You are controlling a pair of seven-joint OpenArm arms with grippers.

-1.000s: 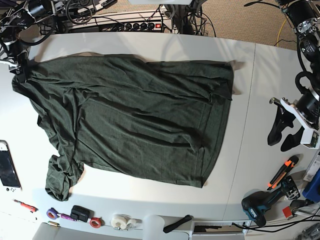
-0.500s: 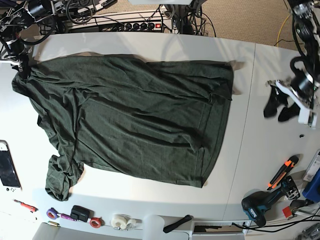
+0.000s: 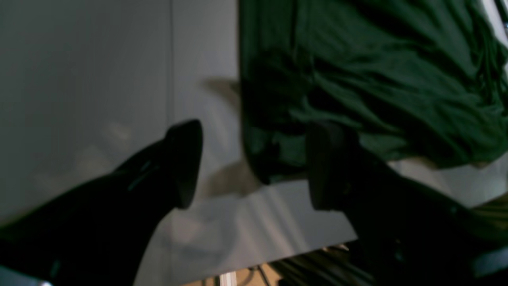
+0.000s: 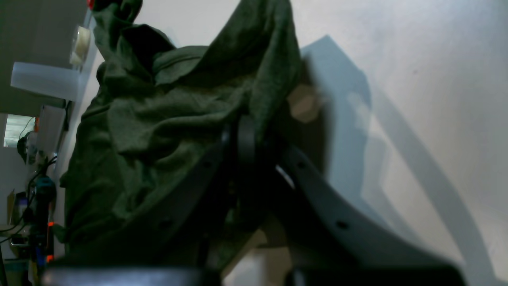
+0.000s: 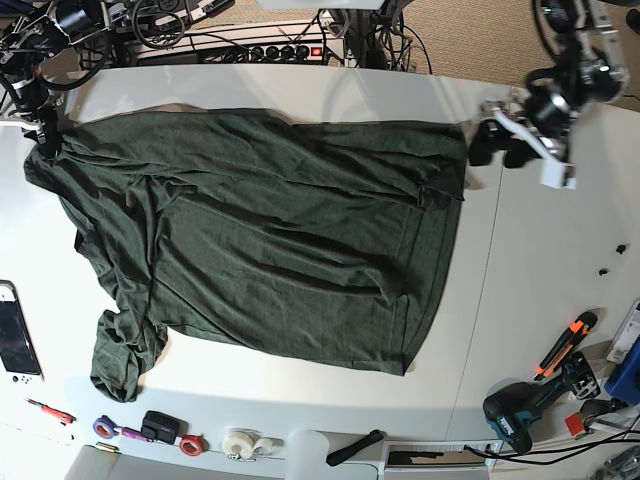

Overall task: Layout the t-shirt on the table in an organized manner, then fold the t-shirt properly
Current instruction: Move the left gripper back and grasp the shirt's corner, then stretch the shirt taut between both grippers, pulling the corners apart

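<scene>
Green cloth covered most of the white worktop. That was the t-shirt, and it lay spread out almost flat, with its long body across the middle of the worktop. So the laying-out part of the job looked nearly done.

Some bits were not tidy yet. The sleeve at the near left corner of the t-shirt was bunched up in a lump. The hem corner at the far right of the t-shirt was turned over on itself. Many small wrinkles ran across the cloth.

The right pincer was at the far left corner of the t-shirt. It was clenched on the cloth there, and the wrist view showed green cloth squeezed between its black tips. The left pincer was by the far right corner of the t-shirt. Its two black tips stood wide apart with nothing between them. In the left wrist view they sat one on each side of the cloth edge, but I could not tell if they touched it.

I think the two far corners needed a pull to smooth things out. No fold had been made yet, so all the folding was left to do.
</scene>
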